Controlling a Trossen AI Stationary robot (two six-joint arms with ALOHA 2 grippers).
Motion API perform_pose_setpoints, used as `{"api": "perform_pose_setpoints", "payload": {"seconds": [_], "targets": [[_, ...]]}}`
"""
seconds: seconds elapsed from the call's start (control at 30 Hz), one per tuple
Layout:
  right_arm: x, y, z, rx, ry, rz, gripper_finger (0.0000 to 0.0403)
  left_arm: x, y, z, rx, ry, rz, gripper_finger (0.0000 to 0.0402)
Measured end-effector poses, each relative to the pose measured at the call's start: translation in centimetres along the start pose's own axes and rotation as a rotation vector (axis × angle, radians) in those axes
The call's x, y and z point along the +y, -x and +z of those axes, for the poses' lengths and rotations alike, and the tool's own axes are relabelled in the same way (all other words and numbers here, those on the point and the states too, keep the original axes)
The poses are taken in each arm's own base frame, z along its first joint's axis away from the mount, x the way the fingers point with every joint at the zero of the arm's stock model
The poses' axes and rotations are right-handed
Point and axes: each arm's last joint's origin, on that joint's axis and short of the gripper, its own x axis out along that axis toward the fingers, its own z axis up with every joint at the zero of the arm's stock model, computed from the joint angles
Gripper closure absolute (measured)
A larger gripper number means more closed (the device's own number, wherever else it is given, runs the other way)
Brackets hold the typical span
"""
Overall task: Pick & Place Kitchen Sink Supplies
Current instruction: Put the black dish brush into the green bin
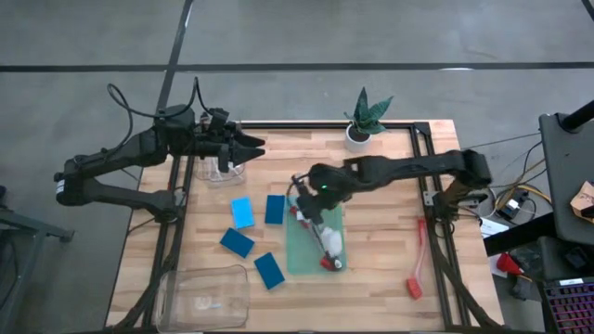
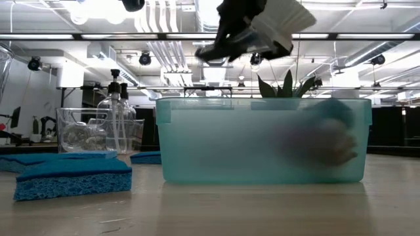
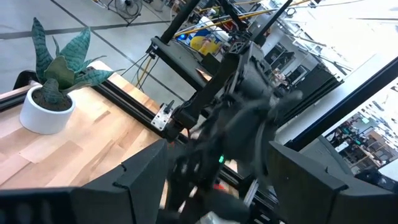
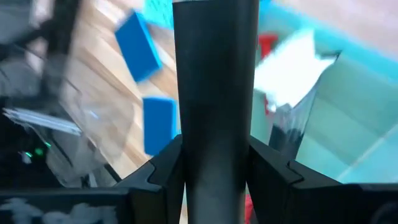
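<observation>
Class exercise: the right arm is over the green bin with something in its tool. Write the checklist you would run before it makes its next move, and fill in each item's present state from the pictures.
1. Right tool holds a task item: ok, shut on a black-handled brush with a white head.
2. Right tool is above the green bin: ok.
3. Bin has room: cannot tell; a red and white brush already lies inside.
4. Left tool is clear of the right arm: ok, it hangs open by the clear bottles at the far left.
5. Blue sponges are out of the drop path: ok, they lie left of the bin.
</observation>
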Motion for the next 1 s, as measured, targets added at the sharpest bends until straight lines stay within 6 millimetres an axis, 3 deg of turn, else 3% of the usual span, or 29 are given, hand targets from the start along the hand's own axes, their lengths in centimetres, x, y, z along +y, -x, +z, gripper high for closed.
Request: {"api": "perform_pose_setpoints", "payload": {"seconds": [0.17,0.6,0.83,1.0], "targets": [[-0.3,-3.2,-0.2,0.131,-0.014,-0.051,0.0271,0.0,0.0,0.0,0.001,0.000,0.001,0.0140],[-2.2,-8.5,-0.3,0.234,0.010,-0.186,0.0270,0.0,0.0,0.0,0.005,0.000,0.004,0.0140],[-2.3,-9.3,-0.6,0.259,0.005,-0.194,0.0238,0.1,0.0,-0.1,0.011,0.002,0.008,0.0140],[-2.0,-8.4,-0.4,0.207,0.012,-0.187,0.0201,0.1,0.0,-0.1,0.011,0.000,0.008,0.0140]]}}
